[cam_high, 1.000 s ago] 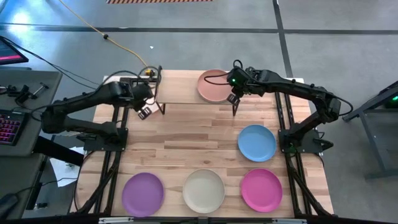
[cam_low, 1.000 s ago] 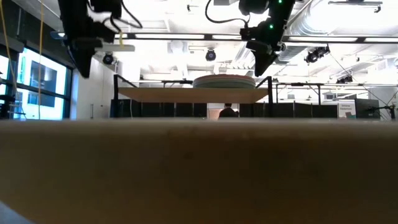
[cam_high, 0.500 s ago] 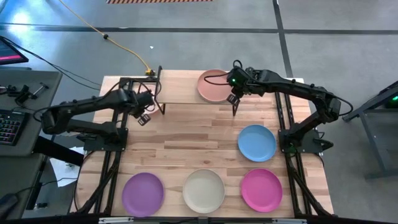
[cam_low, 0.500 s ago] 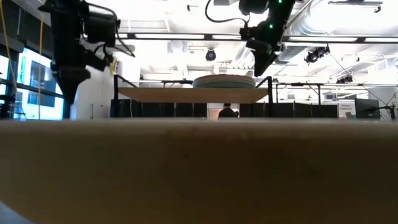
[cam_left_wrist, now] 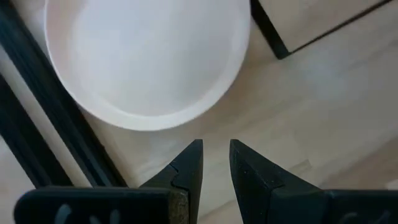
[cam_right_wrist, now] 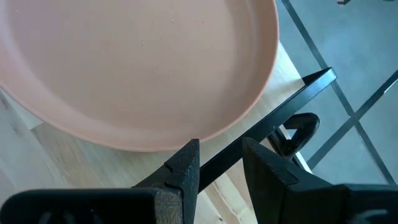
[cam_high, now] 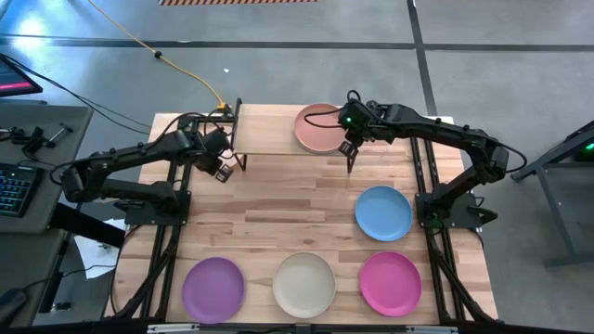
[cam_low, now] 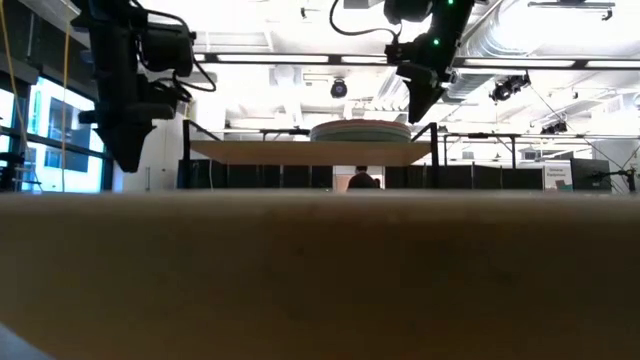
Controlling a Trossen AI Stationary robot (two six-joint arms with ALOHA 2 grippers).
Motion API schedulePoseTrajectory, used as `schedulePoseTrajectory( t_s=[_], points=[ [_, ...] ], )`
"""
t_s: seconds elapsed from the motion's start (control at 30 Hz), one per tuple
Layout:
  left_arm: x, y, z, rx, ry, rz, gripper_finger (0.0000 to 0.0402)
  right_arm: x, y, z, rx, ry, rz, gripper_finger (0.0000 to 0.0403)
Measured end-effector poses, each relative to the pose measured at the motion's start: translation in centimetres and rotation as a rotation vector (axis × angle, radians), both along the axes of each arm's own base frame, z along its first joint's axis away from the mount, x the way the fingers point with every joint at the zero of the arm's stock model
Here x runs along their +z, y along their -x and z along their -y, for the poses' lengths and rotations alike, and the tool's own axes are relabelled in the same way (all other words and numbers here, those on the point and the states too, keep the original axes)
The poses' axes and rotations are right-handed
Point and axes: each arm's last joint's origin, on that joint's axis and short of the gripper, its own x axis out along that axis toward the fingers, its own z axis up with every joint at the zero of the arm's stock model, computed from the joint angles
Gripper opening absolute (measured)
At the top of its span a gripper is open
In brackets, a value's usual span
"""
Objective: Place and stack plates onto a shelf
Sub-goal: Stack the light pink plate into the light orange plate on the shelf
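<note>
peach plate (cam_high: 318,127), blue plate (cam_high: 382,212), purple plate (cam_high: 213,289)

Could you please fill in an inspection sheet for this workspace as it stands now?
Surface: wooden tabletop, bare in the middle.
Job's things: shelf at the far edge, carrying a stack topped by the peach plate; pale plate on the table beside the shelf's leg; blue plate, purple plate, cream plate and magenta plate on the table.
Clutter: nothing seen.
Grippers: left gripper open, empty, near the pale plate; right gripper open, empty, at the peach plate's rim.
Cables: yellow cable across the floor.
Surroundings: keyboard on a side desk.
</note>
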Motion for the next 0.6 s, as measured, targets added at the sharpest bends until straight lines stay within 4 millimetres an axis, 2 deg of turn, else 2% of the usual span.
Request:
schedulePoseTrajectory(
  t_s=[0.43, 0.6],
  points=[
    [0.0, 0.5, -0.7, 0.528, -0.027, 0.124, 0.0072, 0.0, -0.3, -0.6, 0.046, -0.047, 0.020, 0.0103],
    [0.0, 0.9, -1.0, 0.637, -0.035, 0.139, 0.0072, -0.1, -0.7, -1.6, 0.116, -0.036, -0.003, 0.0103]
  ],
)
